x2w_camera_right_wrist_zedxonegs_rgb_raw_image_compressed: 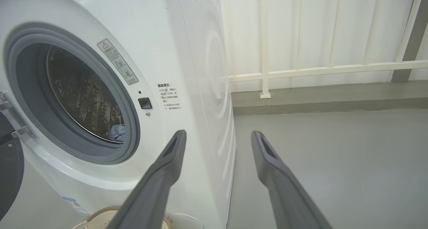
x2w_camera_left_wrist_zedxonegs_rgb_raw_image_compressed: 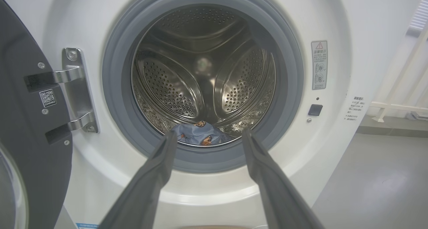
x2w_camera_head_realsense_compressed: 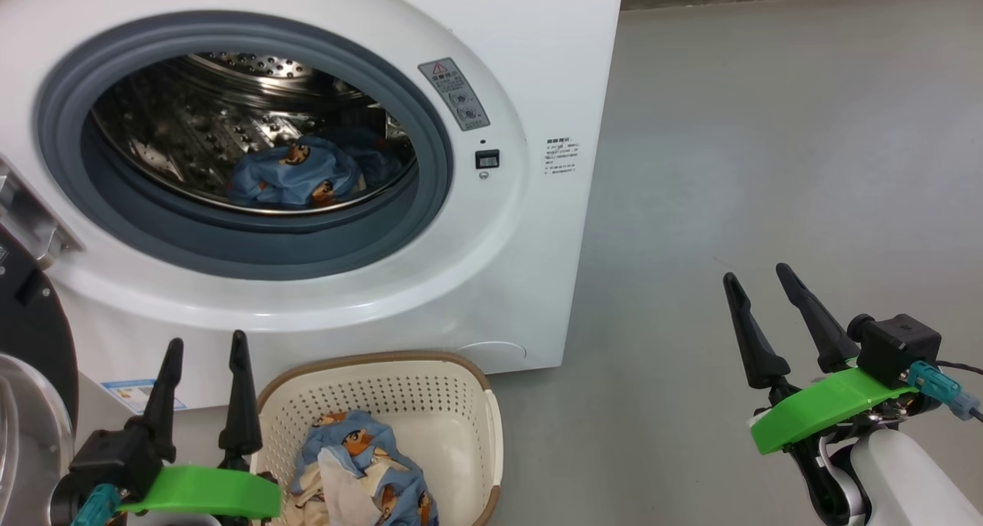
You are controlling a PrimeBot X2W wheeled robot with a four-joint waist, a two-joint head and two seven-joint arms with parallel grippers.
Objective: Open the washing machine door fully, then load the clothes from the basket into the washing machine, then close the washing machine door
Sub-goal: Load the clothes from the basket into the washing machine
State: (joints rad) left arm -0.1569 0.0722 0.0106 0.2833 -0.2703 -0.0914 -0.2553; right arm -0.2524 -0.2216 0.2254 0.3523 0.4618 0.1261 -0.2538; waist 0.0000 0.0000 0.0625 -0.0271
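Grey floor [x2w_camera_head_realsense_compressed: 768,165] under washing machine [x2w_camera_head_realsense_compressed: 537,50] and basket [x2w_camera_head_realsense_compressed: 461,403]

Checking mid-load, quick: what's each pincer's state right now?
Left pincer: open, holding nothing.
Right pincer: open, holding nothing.

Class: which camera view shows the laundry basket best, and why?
The head view: the basket shows nearly whole, with clothes inside. The right wrist view catches a piece of its rim at the bottom edge; the left wrist view, at most a brown sliver.
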